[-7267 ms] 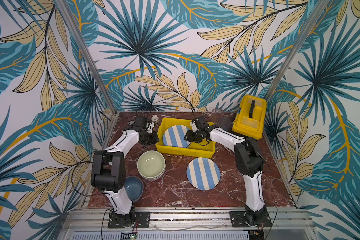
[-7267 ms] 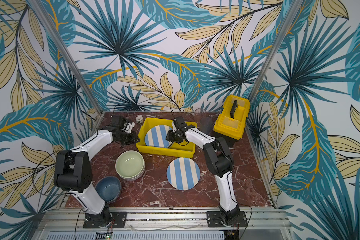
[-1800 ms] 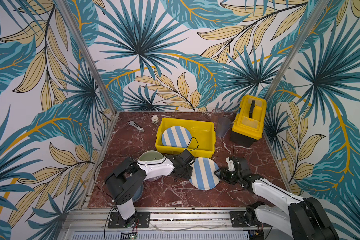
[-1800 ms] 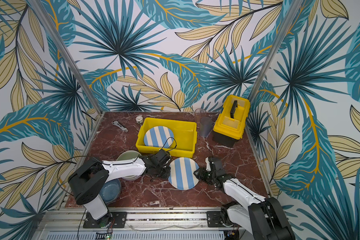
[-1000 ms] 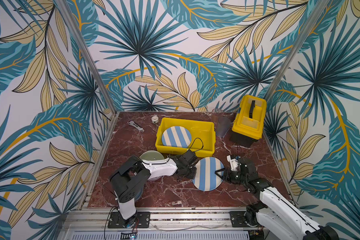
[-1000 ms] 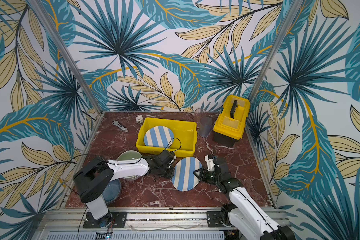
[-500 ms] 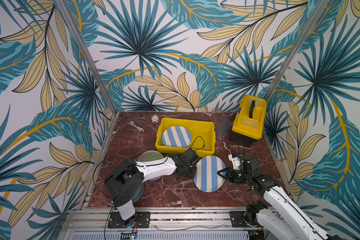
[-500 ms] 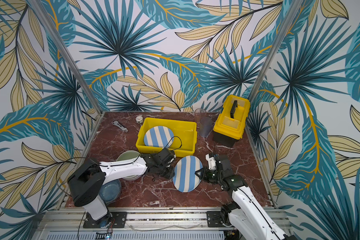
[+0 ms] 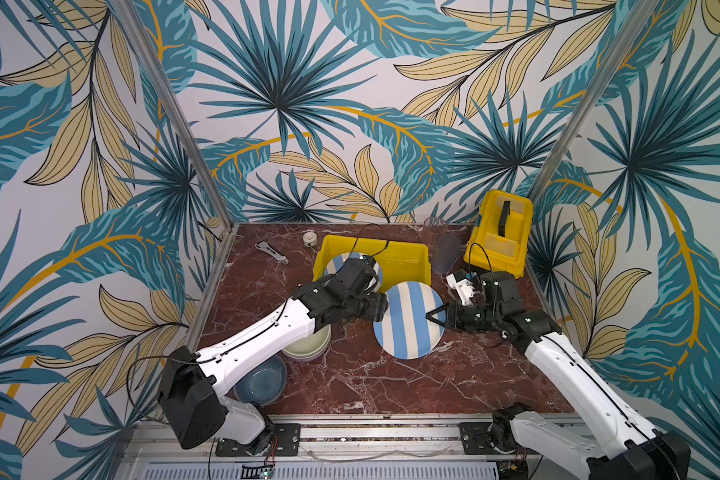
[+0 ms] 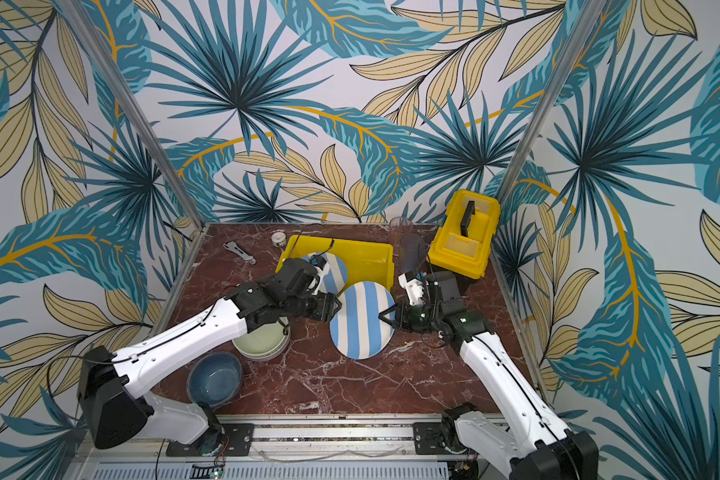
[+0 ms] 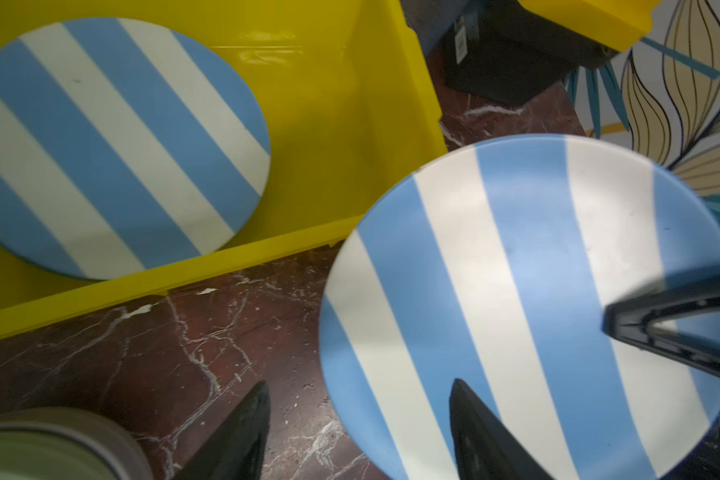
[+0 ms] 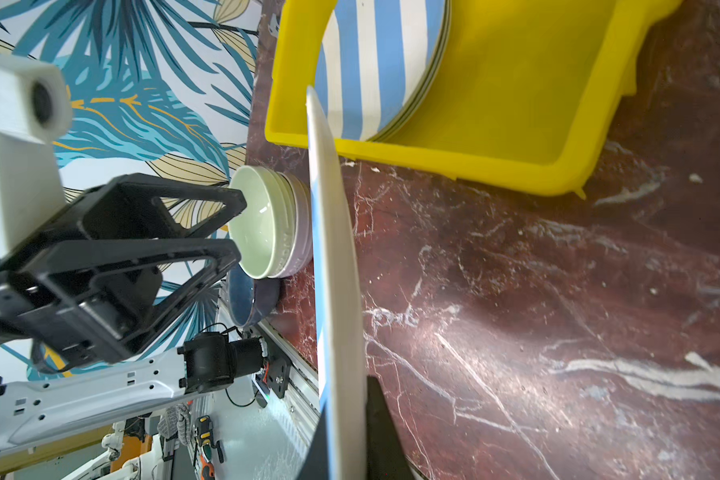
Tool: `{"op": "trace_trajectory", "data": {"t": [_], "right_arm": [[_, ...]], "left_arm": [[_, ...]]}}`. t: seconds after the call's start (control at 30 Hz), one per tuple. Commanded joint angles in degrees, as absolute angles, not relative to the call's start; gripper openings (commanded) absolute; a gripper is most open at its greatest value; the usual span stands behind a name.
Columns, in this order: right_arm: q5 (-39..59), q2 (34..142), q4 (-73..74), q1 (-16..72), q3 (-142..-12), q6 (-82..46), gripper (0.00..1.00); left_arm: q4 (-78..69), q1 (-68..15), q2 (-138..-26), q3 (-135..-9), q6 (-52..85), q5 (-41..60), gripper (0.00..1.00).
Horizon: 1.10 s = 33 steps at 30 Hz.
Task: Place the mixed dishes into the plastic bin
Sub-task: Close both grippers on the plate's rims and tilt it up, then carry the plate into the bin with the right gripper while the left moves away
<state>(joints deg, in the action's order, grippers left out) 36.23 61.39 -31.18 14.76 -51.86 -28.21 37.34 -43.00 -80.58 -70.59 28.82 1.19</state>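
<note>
Two or more striped plates (image 11: 100, 145) lie in the yellow bin (image 9: 408, 251). The right gripper (image 9: 430, 318) jaws pinch another striped plate (image 9: 408, 324), tilted above the table (image 9: 371, 382) before the bin. The left gripper (image 9: 381, 308) jaws stand open beside it. The bowls (image 10: 258, 343) and tumblers (image 9: 445, 249) are left outside.

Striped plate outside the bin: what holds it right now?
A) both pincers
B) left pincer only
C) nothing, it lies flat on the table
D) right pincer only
D: the right pincer is shut on the rim of the striped plate, holding it tilted, while the left pincer stands open, not gripping it.
</note>
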Motion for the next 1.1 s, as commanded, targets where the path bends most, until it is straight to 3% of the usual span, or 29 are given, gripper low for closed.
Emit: {"op": "trace_trajectory", "data": {"t": [0.0, 0.3, 0.63, 1.07], "right_arm": [[37.7, 65.7, -26.5, 14.8, -56.7, -26.9, 0.03], [33.1, 86.6, -13.0, 14.9, -71.0, -33.7, 0.00], [33.0, 107.0, -4.6, 18.3, -85.6, -37.6, 0.00], [33.4, 118.9, -2.8, 23.2, -92.1, -39.8, 0.00]], "left_arm": [[40.2, -39.7, -76.5, -67.1, 27.5, -2.8, 0.71], [40.6, -30.5, -69.1, -64.5, 24.9, -5.3, 0.81], [41.7, -24.5, -65.2, -62.0, 23.1, -4.6, 0.83], [42.1, -21.1, -64.9, -60.4, 21.0, -3.7, 0.83]]}}
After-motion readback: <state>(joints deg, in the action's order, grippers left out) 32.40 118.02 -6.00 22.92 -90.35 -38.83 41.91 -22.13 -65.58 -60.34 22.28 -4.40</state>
